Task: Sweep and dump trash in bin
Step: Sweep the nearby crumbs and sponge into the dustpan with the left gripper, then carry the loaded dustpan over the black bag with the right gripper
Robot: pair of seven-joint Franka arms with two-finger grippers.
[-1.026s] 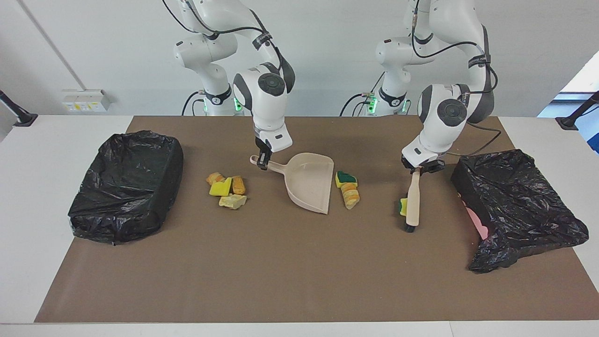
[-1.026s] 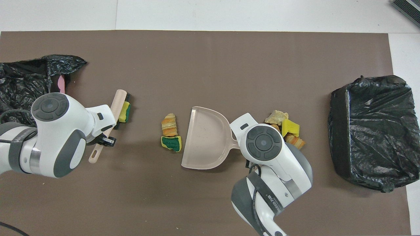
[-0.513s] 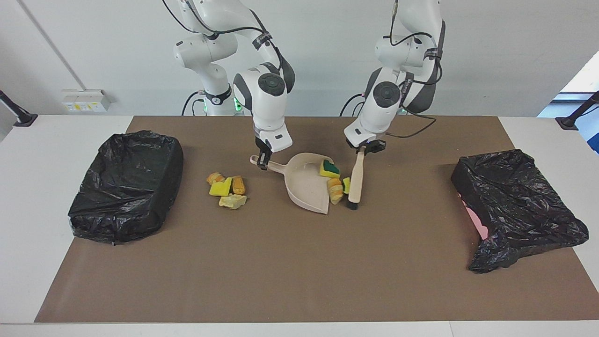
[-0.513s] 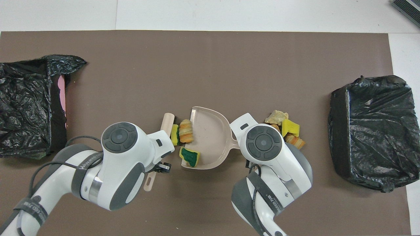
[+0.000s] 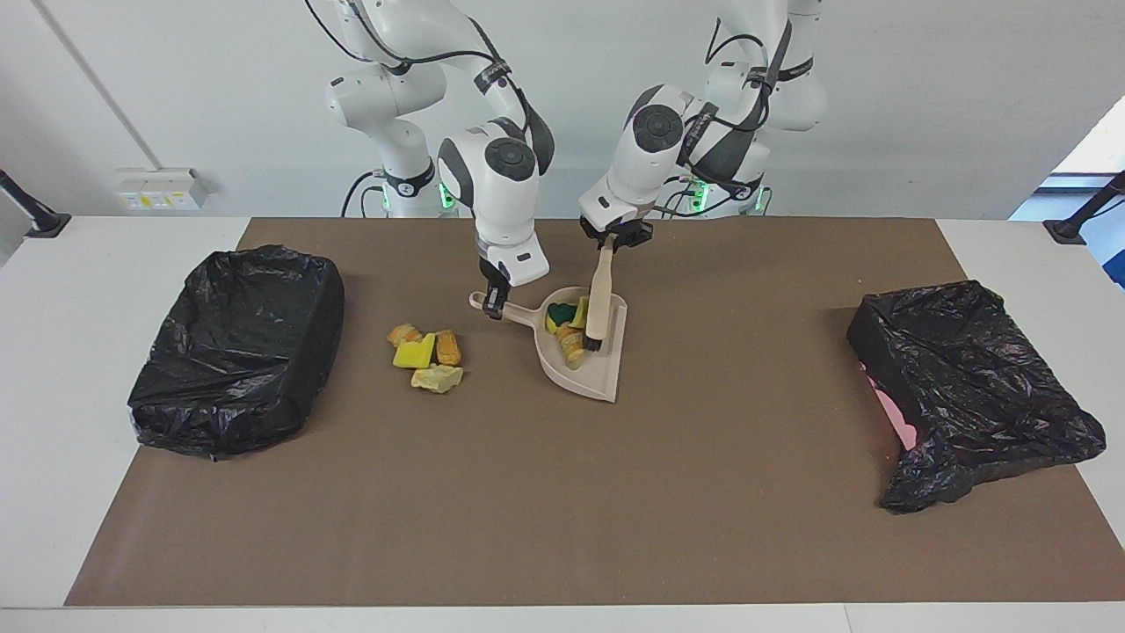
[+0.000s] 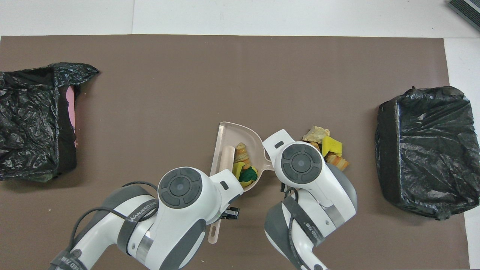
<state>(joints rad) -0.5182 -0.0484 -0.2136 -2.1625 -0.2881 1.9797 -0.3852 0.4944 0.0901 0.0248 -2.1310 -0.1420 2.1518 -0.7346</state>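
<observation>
Brush [image 5: 600, 294] over dustpan [image 5: 606, 369], trash [image 5: 567, 330] inside

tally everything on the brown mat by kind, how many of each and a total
small sponge-like trash chunks in the dustpan: 3
small sponge-like trash chunks loose on the mat: 4
beige plastic dustpan: 1
beige hand brush: 1
black bag-lined bins: 2
total: 11

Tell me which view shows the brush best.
The facing view: the brush shows whole, from the left pincer down to its bristles in the dustpan. In the overhead view, the left arm covers its middle; only both ends show.
</observation>
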